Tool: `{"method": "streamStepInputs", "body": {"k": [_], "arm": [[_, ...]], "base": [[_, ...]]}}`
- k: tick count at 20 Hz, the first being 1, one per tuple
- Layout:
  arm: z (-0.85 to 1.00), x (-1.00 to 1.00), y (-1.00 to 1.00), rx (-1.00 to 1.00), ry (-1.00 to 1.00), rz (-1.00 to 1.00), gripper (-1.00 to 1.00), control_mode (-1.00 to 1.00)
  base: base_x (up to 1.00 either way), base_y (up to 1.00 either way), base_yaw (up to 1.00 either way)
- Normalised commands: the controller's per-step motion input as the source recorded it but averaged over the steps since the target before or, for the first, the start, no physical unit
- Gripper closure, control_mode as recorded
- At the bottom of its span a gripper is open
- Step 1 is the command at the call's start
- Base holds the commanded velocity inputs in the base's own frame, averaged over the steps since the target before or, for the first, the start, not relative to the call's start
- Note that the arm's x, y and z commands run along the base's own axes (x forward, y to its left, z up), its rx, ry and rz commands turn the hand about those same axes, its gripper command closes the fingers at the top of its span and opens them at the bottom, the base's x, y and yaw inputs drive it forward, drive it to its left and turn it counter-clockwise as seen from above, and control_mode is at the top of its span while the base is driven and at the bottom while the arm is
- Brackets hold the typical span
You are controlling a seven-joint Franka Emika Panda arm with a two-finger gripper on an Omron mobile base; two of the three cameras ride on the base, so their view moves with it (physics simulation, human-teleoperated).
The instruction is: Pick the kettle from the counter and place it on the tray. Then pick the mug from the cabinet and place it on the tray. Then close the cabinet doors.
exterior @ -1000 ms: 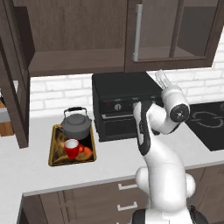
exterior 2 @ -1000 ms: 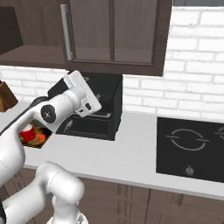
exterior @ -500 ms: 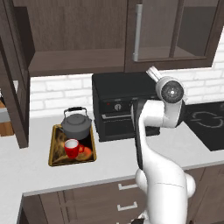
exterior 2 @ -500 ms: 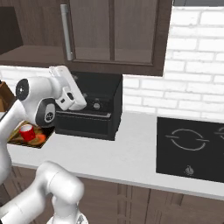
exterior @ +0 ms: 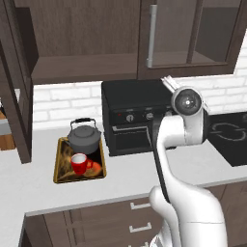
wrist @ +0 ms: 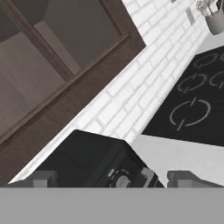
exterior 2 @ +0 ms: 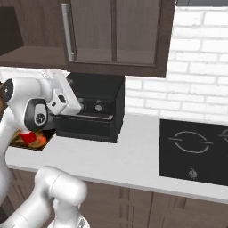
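Observation:
The dark grey kettle (exterior: pixel 84 137) stands on the gold-rimmed tray (exterior: pixel 61 166) on the counter (exterior: pixel 120 181), and the red mug (exterior: pixel 80 164) sits just in front of it on the same tray. The cabinet (exterior: pixel 87 67) has its left door (exterior: pixel 13 96) swung out open; the right door (exterior: pixel 193 34) is shut, with its grey bar handle (exterior: pixel 152 36). My gripper (exterior: pixel 168 83) hovers open and empty in front of the black oven, well right of the tray. In the hand view the gripper (wrist: pixel 113 179) faces the oven and the brick wall behind it. The mug (exterior 2: pixel 29 137) peeks out under my arm.
A black countertop oven (exterior: pixel 132 116) stands against the brick wall right of the tray. A black cooktop (exterior 2: pixel 196 149) is set into the counter farther right. A utensil pot (wrist: pixel 214 19) stands at the far end. A wooden item (exterior: pixel 4 137) sits at the left edge.
The arm has folded and the hand has risen and turned, swinging left in front of the oven. Kettle, mug and tray have not moved. The jaws stay wide apart.

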Motion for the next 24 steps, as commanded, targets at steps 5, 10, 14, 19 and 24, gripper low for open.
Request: {"method": "streamStepInputs", "body": {"k": [5, 10, 14, 19, 24], "arm": [[0.0, -0.3, 0.17, -0.08, 0.05, -0.08, -1.0, -1.0], [0.0, -0.18, 0.26, -0.11, 0.08, -0.06, -1.0, -1.0], [0.0, -0.32, 0.27, -0.1, 0.04, -0.04, -1.0, -1.0], [0.0, -0.43, 0.33, -0.12, 0.0, -0.02, -1.0, -1.0], [0.0, -0.44, 0.41, -0.15, 0.0, 0.0, -1.0, -1.0]], "base": [[0.0, 0.0, 0.0], [0.0, 0.0, 0.0], [0.0, 0.0, 0.0], [0.0, 0.0, 0.0], [0.0, 0.0, 0.0]]}}
